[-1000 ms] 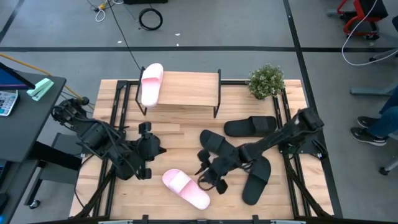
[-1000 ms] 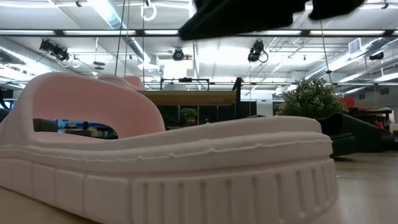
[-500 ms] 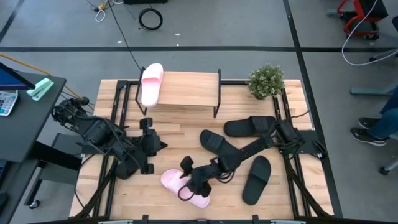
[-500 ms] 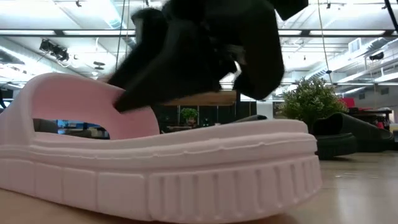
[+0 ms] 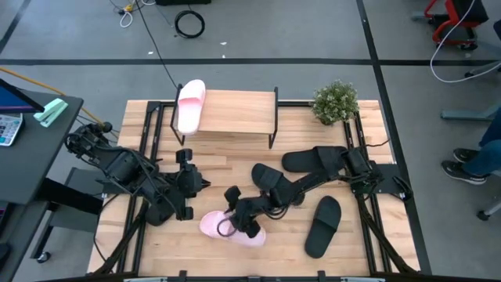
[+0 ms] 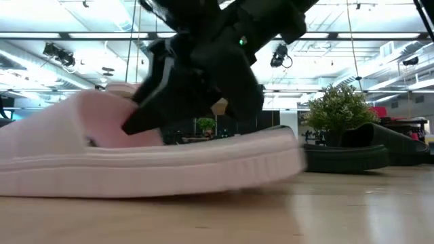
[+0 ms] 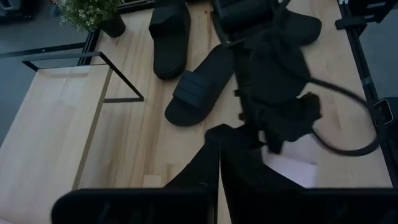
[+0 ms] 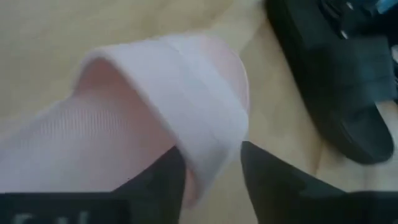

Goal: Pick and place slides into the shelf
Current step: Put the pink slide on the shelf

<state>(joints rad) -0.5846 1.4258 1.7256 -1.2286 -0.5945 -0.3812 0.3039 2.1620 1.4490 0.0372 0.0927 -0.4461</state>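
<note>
One pale pink slide lies near the table's near edge, and my right gripper is closing on its strap. It fills the low view as pink slide. The second pink slide rests sole-down on the left end of the shelf. Three black slides lie on the table's right half. My left gripper is shut and touches nothing. It hovers left of the pink slide, with fingers pointing toward the right arm. My right gripper is closing on the pink slide's wide strap at its side edge. One finger sits in the foot opening under the strap and the other finger outside it. The fingers slant down from the table's right. The sole's heel end is tipped up off the table.
A potted plant stands at the far right corner beside the shelf. The right arm stretches low across the black slides. Bare wood lies between the shelf and the pink slide. A person's legs show beyond the right edge.
My right gripper has moved toward the table's left, come down onto the pink slide and taken its strap between the fingers. The slide has since slid toward the left and far side and turned to lie more across the table.
</note>
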